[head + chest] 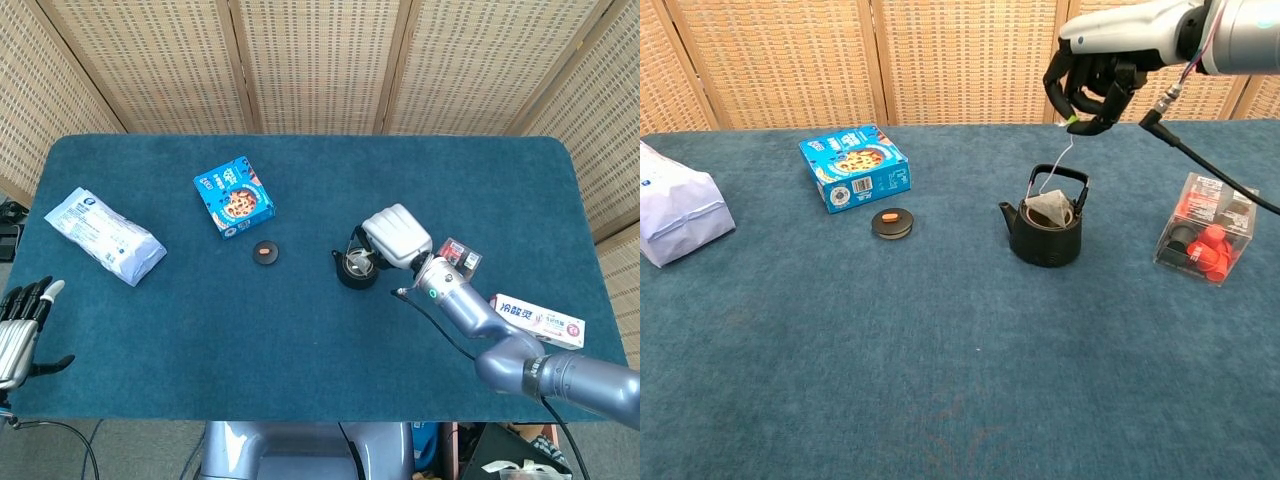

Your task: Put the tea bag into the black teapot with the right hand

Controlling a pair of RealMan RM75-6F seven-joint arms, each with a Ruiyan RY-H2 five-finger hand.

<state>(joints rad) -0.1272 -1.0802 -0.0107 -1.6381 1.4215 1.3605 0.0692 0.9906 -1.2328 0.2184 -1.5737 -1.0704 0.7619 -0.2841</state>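
Above the black teapot (pixel 1045 232) we see the right hand (pixel 1090 88) curled around the string's green tag, hung over the opening so that the tea bag (pixel 1050 208) can drop straight in under the raised wire handle. That pale, pyramid-shaped bag sits at the pot's mouth, partly inside, its string slack and curving. We judge the lid (pixel 892 221) lies apart on the table (pixel 960 380) to leave the mouth free. At the table's near corner, the left hand (pixel 18 325) rests open, holding nothing.
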